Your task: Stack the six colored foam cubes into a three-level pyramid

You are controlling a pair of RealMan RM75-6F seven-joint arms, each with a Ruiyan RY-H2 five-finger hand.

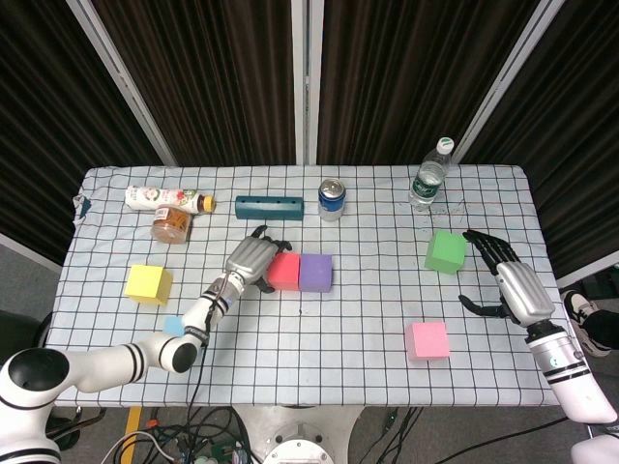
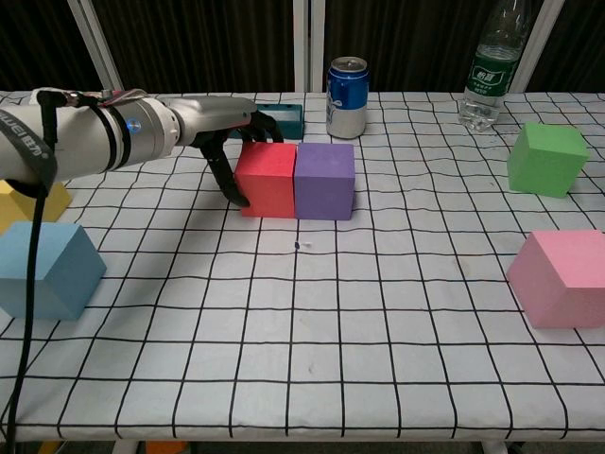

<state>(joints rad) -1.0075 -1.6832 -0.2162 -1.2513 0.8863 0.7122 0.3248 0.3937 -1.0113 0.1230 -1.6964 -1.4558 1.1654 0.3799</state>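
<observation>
The red cube (image 1: pixel 282 272) and the purple cube (image 1: pixel 314 273) stand side by side, touching, mid-table; the chest view shows the same red cube (image 2: pixel 267 178) and purple cube (image 2: pixel 324 180). My left hand (image 1: pixel 250 259) rests against the red cube's left and back sides with its fingers (image 2: pixel 230 180) spread, not gripping it. The green cube (image 1: pixel 445 251) sits at the right, just left of my empty right hand (image 1: pixel 508 280), whose fingers are apart. The pink cube (image 1: pixel 427 340) lies front right, the yellow cube (image 1: pixel 147 283) at the left. The blue cube (image 2: pixel 43 270) lies front left, partly hidden by my arm in the head view.
A blue can (image 1: pixel 332 199) and a teal block (image 1: pixel 269 207) stand behind the red and purple cubes. A water bottle (image 1: pixel 430 175) is at the back right. A lying bottle (image 1: pixel 164 197) and a jar (image 1: pixel 170 224) are back left.
</observation>
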